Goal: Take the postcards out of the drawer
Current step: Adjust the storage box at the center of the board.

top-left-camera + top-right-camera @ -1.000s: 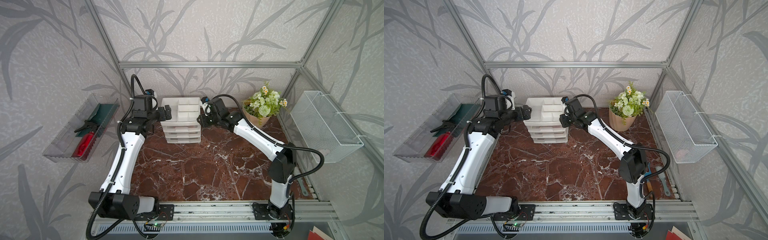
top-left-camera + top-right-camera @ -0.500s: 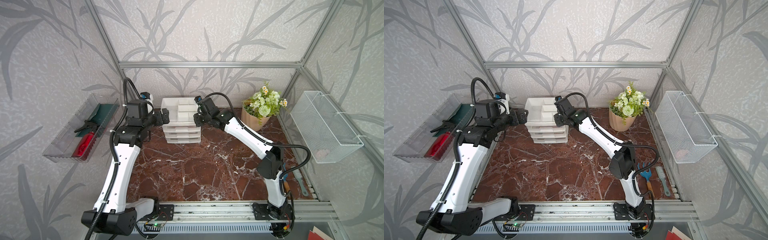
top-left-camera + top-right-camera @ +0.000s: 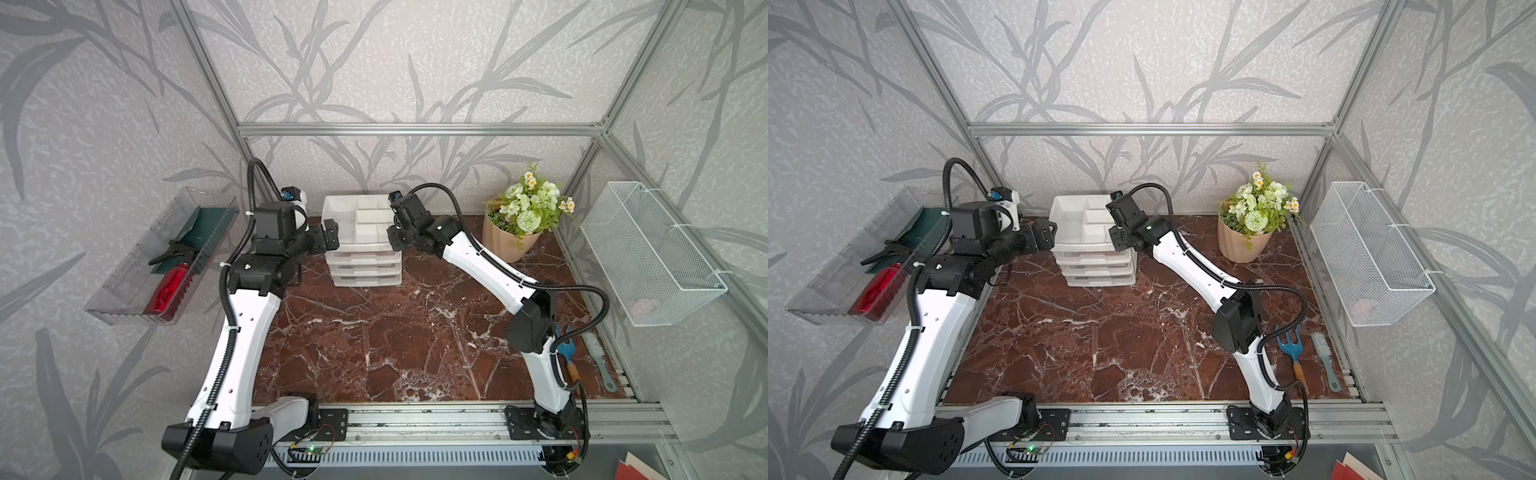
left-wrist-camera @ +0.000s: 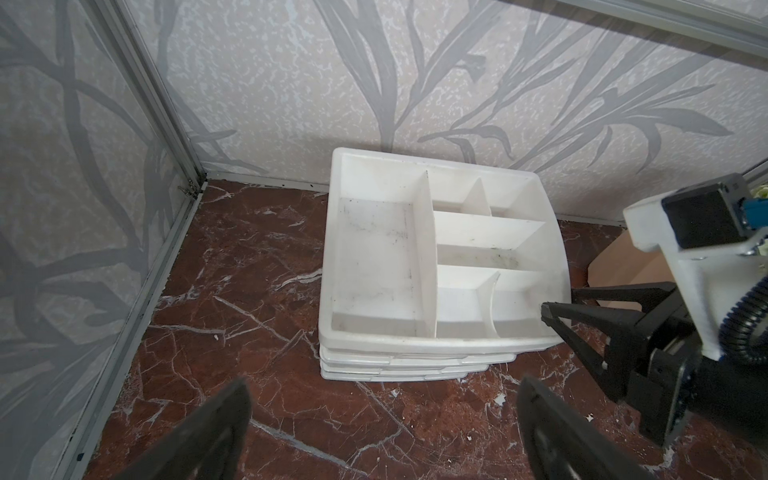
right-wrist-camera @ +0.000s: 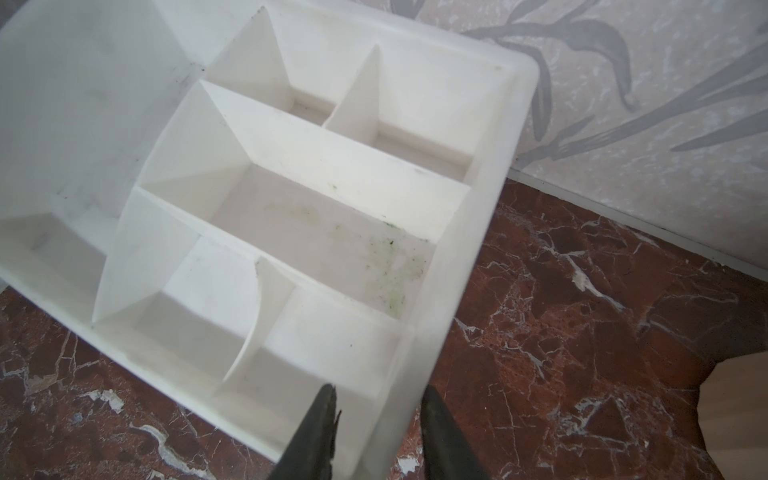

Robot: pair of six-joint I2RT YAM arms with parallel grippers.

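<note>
The white drawer unit stands against the back wall, with its three drawers pushed in, also seen in the other top view. The postcards are hidden. A divided top tray with bare compartments sits on the unit. My right gripper straddles the tray's right wall near the front corner, one finger inside the compartment, one outside, partly open around that wall. Both top views show it. My left gripper is wide open and holds nothing, hovering at the unit's left side.
A flower pot stands right of the unit. A wire basket hangs on the right wall. A clear bin with a red bottle hangs on the left. A garden fork and brush lie at the front right.
My right gripper has moved left from beside the unit onto the top tray's right wall, and its jaws have narrowed. The left arm has shifted slightly left, its gripper still open.
</note>
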